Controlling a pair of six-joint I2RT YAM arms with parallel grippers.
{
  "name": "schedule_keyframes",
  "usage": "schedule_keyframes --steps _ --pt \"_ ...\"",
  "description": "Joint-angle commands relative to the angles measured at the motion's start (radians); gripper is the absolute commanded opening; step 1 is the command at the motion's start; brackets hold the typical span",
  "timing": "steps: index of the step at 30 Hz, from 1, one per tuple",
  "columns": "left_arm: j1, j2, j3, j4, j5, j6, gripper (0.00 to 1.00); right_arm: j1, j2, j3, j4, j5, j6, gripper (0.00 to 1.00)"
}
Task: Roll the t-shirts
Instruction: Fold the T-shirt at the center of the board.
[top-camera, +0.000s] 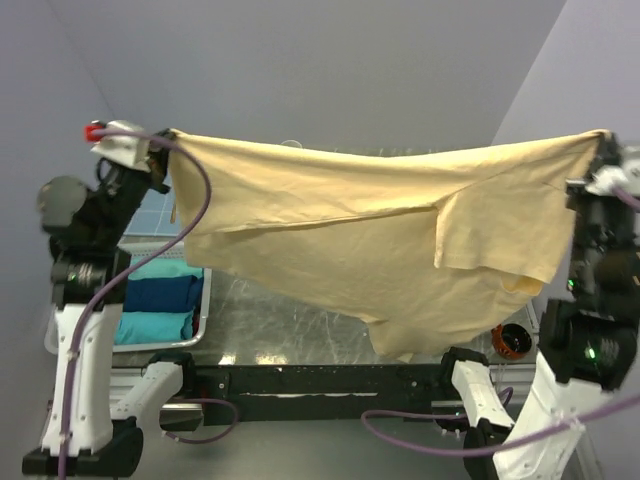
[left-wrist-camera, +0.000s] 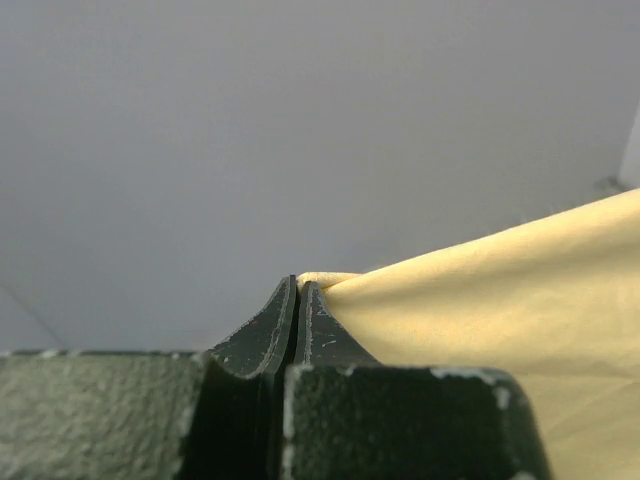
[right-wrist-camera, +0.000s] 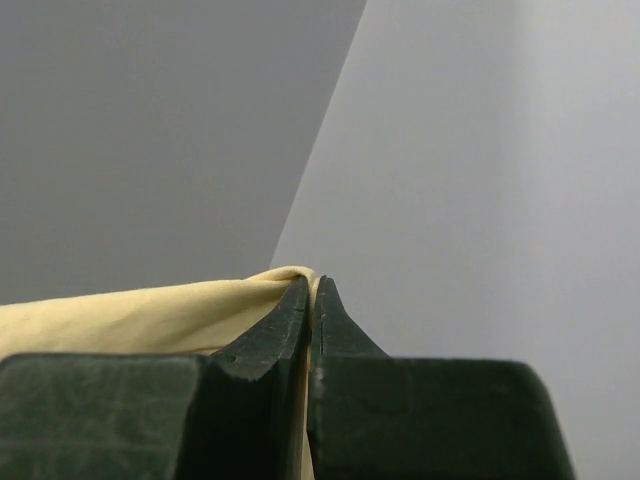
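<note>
**Left.** My left pincer (top-camera: 162, 142) is raised high, its jaws pressed together on one upper corner of the pale yellow t-shirt (top-camera: 340, 215). In its wrist view the cloth is pinched at the fingertips (left-wrist-camera: 283, 305) and runs off to the right. Below that arm, folded teal and navy t-shirts (top-camera: 160, 295) lie stacked in a tray (top-camera: 206, 315) at the left edge of the tabletop (top-camera: 290, 320).

**Centre.** The yellow shirt hangs in the air as a sheet stretched between both arms. Its long axis runs left to right and its top edge sags slightly. A flap folds over the front right of centre, and the lowest drape falls nearer the right arm. I cannot tell whether that drape touches the tabletop.

**Right.** My right pincer (top-camera: 603, 142) is likewise clamped on the opposite upper corner. In its wrist view the cloth leads away to the left.

**Reading.** The shirt lies between the two pincers, one at each end of its long axis, so neither arm is nearer. I judge that laying it flat for rolling depends on bringing both ends down together, with that axis kept level and taut.
</note>
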Motion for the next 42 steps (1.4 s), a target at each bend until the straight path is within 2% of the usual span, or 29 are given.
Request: schedule_keyframes --steps 1,4,6,11,16,20,29,36,42 --pt "0.008 0.111 -0.101 0.007 0.058 -0.05 0.01 -0.007 0.047 -0.223 0.03 -0.041 -0.023 0.0" --pt "-0.01 0.183 -0.158 0.039 0.05 -0.055 0.01 -0.006 0.069 -0.356 0.071 -0.035 -0.025 0.0" --pt "-0.035 0.253 -0.163 0.057 0.029 -0.035 0.01 -0.006 0.104 -0.378 0.113 -0.019 -0.017 0.0" --pt "-0.053 0.402 -0.051 0.094 -0.016 -0.01 0.01 -0.004 0.299 -0.248 0.156 0.014 0.032 0.0" --pt "-0.058 0.424 0.025 0.105 -0.052 -0.003 0.01 -0.006 0.356 -0.142 0.174 0.011 0.033 0.0" --pt "-0.058 0.352 0.026 0.104 -0.078 0.005 0.01 -0.006 0.316 -0.113 0.151 -0.005 0.026 0.0" --pt "-0.03 0.127 0.015 0.024 -0.114 0.043 0.01 -0.006 0.083 -0.087 0.039 -0.071 -0.001 0.0" --pt "-0.001 -0.018 0.066 -0.008 -0.122 0.036 0.01 -0.006 -0.043 0.072 -0.082 -0.088 0.013 0.0" --pt "0.025 -0.101 0.104 0.01 -0.109 0.036 0.01 -0.007 -0.107 0.133 -0.063 -0.065 0.015 0.0"
